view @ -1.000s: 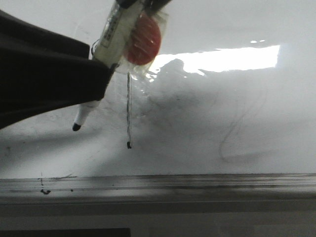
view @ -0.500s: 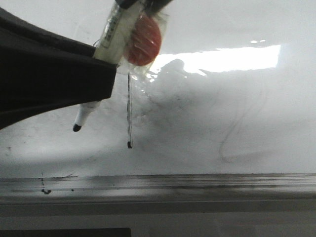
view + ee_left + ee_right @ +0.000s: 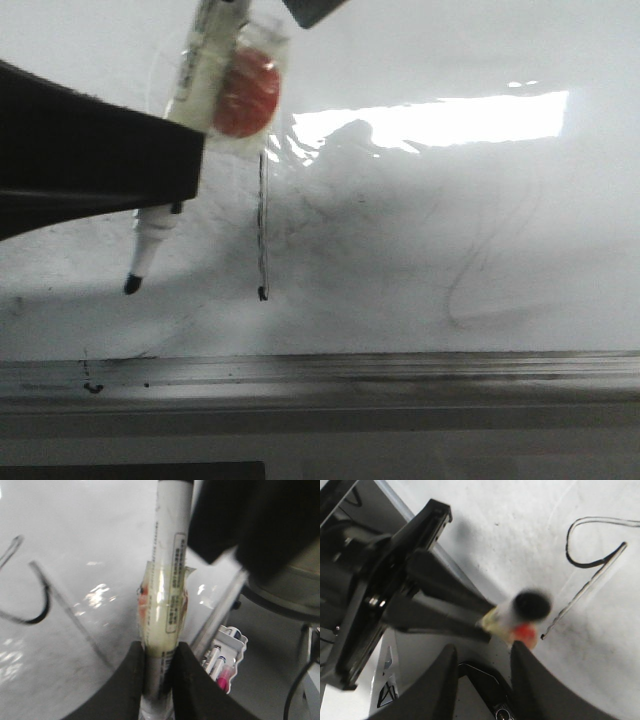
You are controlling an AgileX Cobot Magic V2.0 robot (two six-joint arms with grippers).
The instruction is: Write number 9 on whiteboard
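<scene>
The whiteboard (image 3: 480,220) is glossy white with grey smudges. On it the number 9 (image 3: 262,230) shows as a thin black vertical stem; its curved loop (image 3: 582,560) appears in the right wrist view. My left gripper (image 3: 159,657) is shut on a white marker (image 3: 200,75) that has a red blob taped to it. The marker's black tip (image 3: 131,285) points down, left of the stem's foot. My right gripper (image 3: 482,667) is open and holds nothing; it sits behind the marker's black end cap (image 3: 532,605).
A grey metal ledge (image 3: 330,375) runs along the board's lower edge. A faint erased squiggle (image 3: 470,280) lies to the right. A white holder of spare markers (image 3: 226,650) stands beside the board. A bright light reflection (image 3: 450,120) crosses the board.
My left gripper has carried the marker leftward and lower, so its tip is farther from the stem. The drawn stem is unchanged.
</scene>
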